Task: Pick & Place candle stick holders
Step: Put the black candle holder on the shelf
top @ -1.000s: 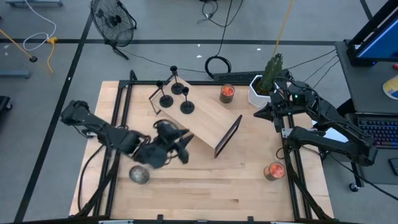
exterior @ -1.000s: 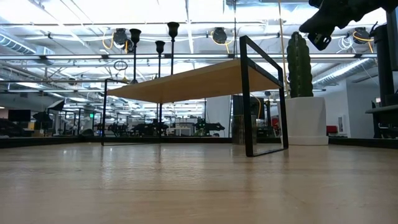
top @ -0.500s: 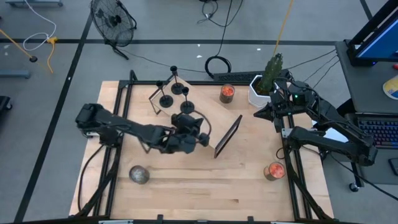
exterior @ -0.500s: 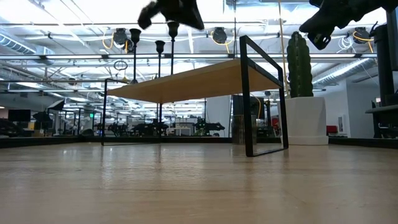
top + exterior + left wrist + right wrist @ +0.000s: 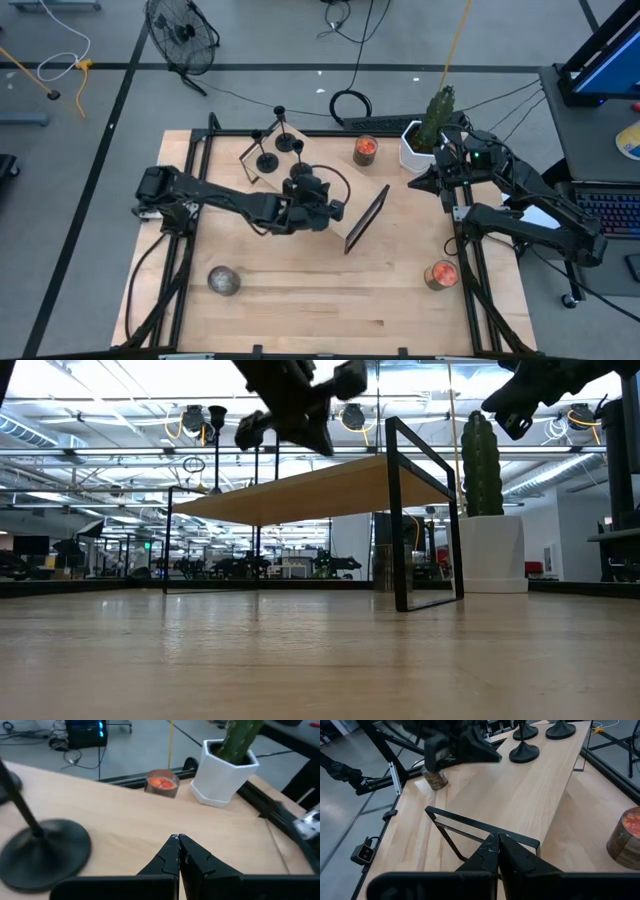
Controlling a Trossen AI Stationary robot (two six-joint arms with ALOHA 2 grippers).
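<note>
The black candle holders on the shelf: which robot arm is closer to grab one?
Probably the left. The left gripper hovers over the wooden shelf, right beside a candle holder. The right gripper waits off by the plant pot.

Matt black candle stick holders (image 5: 281, 152) stand on a pale, smooth wooden shelf (image 5: 335, 185) with black metal frame; the table (image 5: 330, 290) shows light wood grain.

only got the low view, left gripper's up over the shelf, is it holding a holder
Observer: No. The left wrist view shows the left gripper shut on nothing, with a holder's disc base beside it on the shelf.
Operator: how many holders up there
Observer: Three candle stick holders stand at one end of the shelf, per the right wrist view.
Operator: right arm?
Observer: The right gripper is shut and empty, waiting by the white plant pot.
</note>
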